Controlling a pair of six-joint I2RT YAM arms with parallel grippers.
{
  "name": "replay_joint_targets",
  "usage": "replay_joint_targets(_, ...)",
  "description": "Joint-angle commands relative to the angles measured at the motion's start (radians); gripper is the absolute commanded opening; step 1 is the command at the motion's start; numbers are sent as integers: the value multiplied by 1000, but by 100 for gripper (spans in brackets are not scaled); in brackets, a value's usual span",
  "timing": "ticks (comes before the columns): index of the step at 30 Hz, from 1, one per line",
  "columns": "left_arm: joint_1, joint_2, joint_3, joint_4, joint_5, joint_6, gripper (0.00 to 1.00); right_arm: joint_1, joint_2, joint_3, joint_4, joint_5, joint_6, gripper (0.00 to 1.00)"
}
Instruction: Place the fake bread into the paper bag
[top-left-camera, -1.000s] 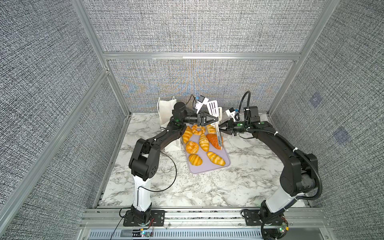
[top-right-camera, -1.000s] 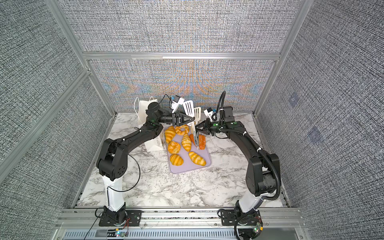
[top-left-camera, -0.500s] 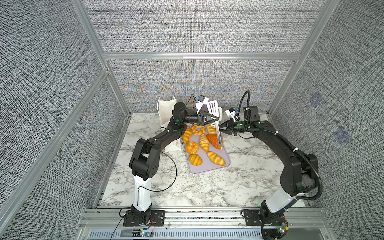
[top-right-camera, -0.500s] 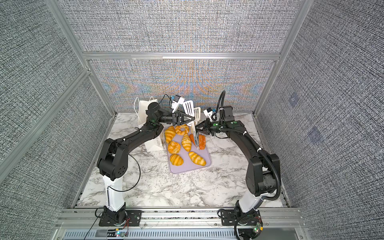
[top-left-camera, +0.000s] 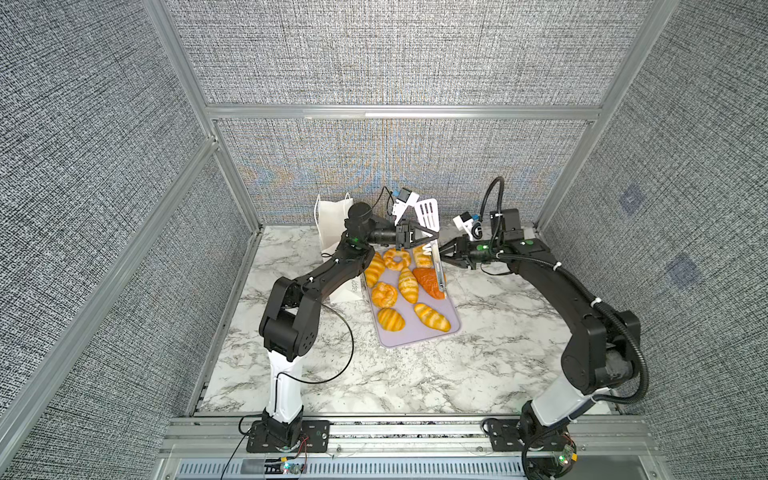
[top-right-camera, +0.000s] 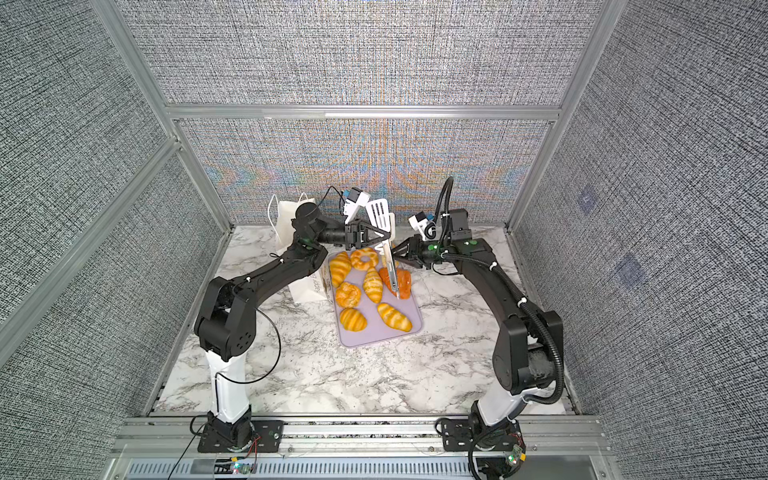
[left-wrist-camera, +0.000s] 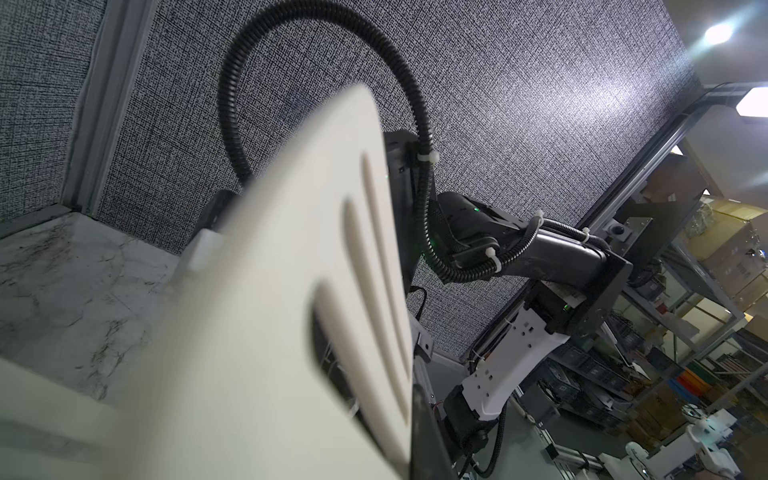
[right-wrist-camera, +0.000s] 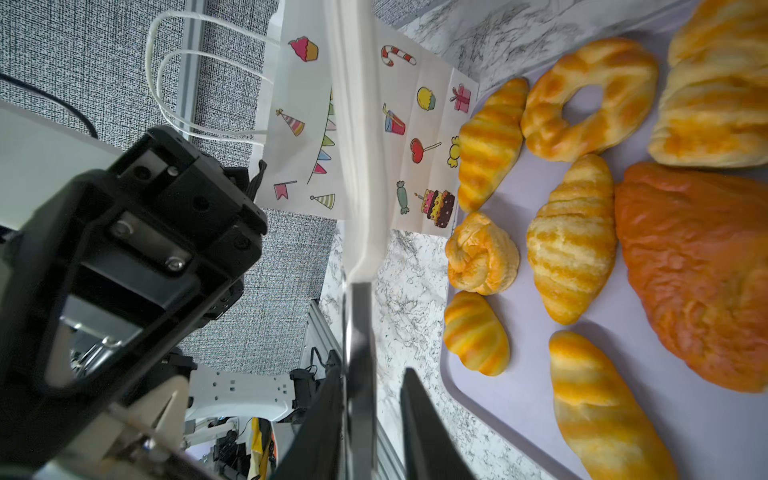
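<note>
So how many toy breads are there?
8 on the tray: striped croissant, ring, roll at the back; swirl bun, croissant, brown wedge midway; two rolls in front. The bag's inside doesn't show.

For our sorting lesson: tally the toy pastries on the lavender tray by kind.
Golden-yellow striped croissants and rolls: 5
Golden ring-shaped pastry: 1
Golden swirl bun: 1
Orange-brown triangular pastry: 1
Total: 8

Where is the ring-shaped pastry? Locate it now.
In both top views the ring-shaped pastry lies at the far end of the lavender tray, right of a striped croissant.
</note>
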Motion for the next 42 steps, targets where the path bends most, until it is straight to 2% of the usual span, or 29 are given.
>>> replay_joint_targets(1,0,6,10,102,1,-43,0,-12,-33,-12,-7,41,-14,39)
replay_joint_targets(6,-1,23,18,232,-5,-144,0,-30,-125,-74,67,81,-9,63)
replay_joint_targets(9,0,36,33,264,-7,-178,0,-50,-196,-143,156,87,29,73)
replay_joint_targets(13,0,47,58,257,-12,-186,0,-59,-297,-233,267,123,75,79)
replay_joint_targets(21,-6,48,70,231,-35,-174,0,-12,-365,-326,400,149,141,83)
replay_joint_targets(30,-15,17,53,172,-44,-111,0,65,-306,-307,457,155,152,87)
replay_joint_targets(42,-29,-12,18,189,-58,-102,0,88,-231,-265,503,154,177,86)
